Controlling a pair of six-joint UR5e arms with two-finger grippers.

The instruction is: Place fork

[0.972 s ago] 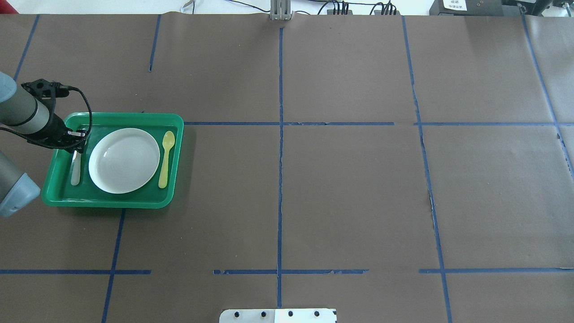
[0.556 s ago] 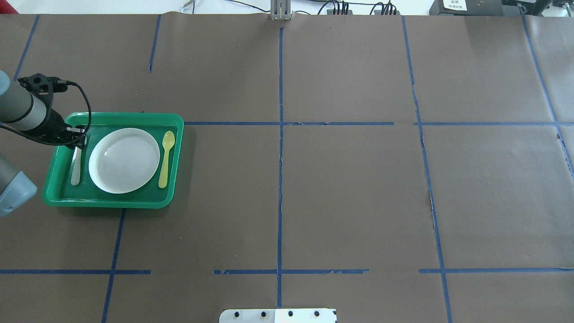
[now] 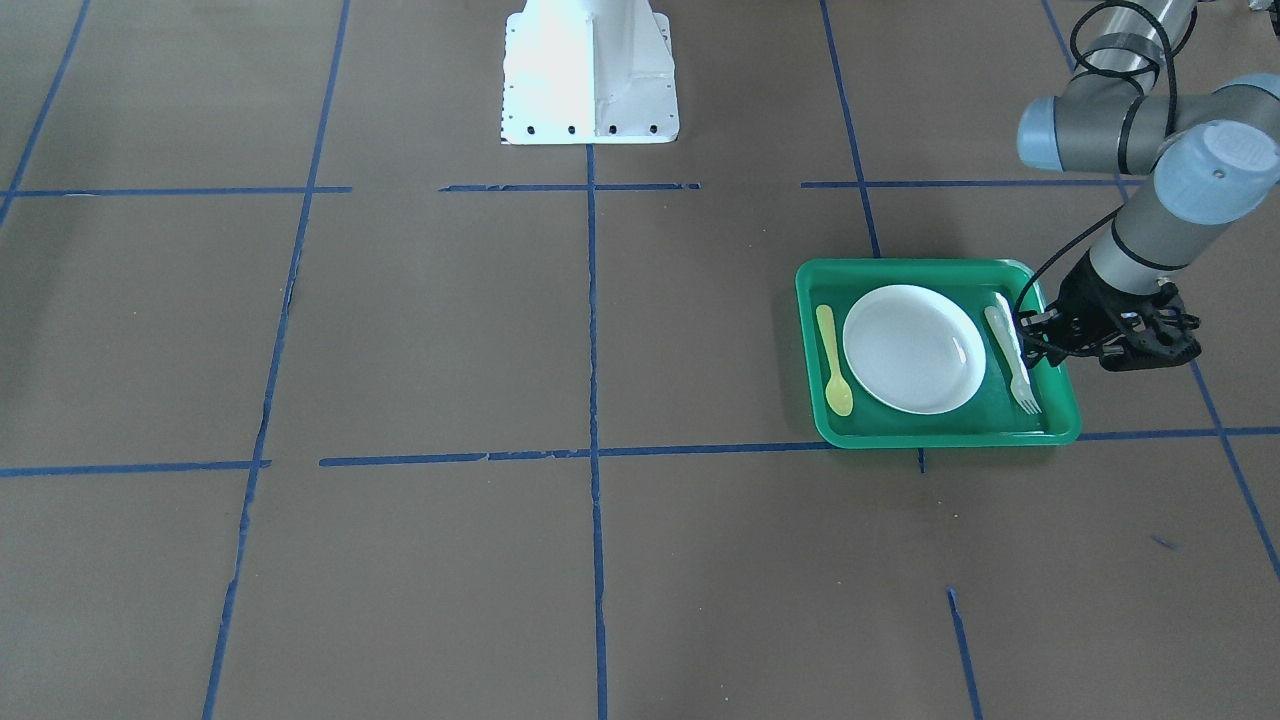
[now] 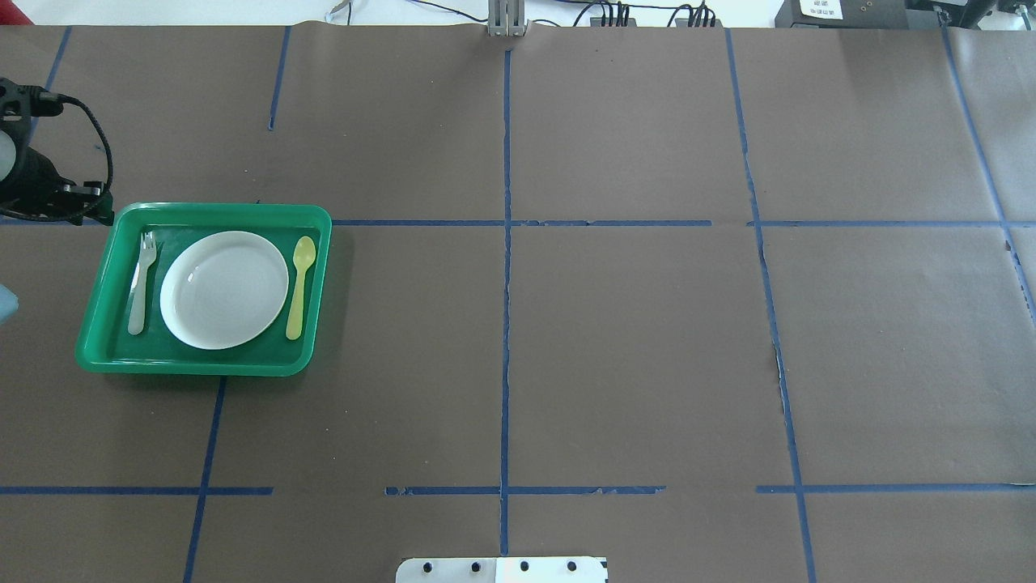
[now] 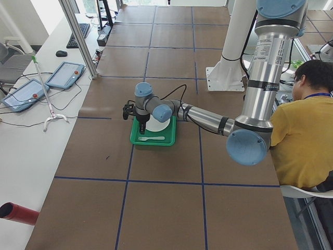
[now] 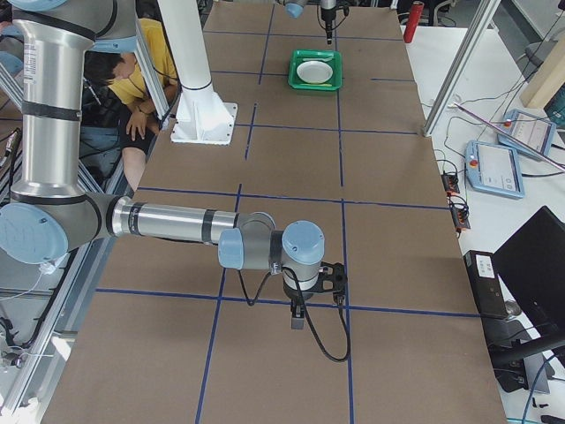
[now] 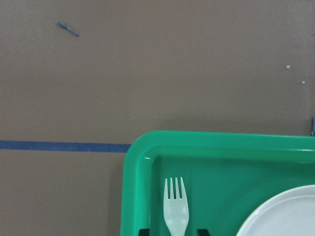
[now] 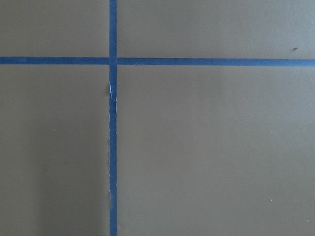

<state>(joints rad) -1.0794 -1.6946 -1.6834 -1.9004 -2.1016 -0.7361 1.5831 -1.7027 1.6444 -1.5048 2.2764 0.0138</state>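
Up and away is where the left arm (image 3: 1140, 240) has gone since a second ago: back then its jaws were down on the fork (image 4: 139, 283), and now they hang high near the far left corner of the tray (image 4: 202, 212). The left jaws are open and hold nothing. In the wrist view their two dark tips sit apart at the bottom edge, with the fork's head showing between them, lower down. So the fork lies under the left jaws, and a bit toward the robot. It rests flat in the green tray, just beside the white plate (image 4: 224, 289), on the plate's left. Its long way runs straight out from the robot, with the prongs at the far end. The yellow spoon (image 4: 299, 283) lies the same way on the plate's other side. The left arm is much nearer to the fork. The right arm (image 6: 291, 256) is well apart, over bare brown counter (image 4: 566, 324), and I cannot tell if the right jaws are open or closed. I think the fork is already put in its place.
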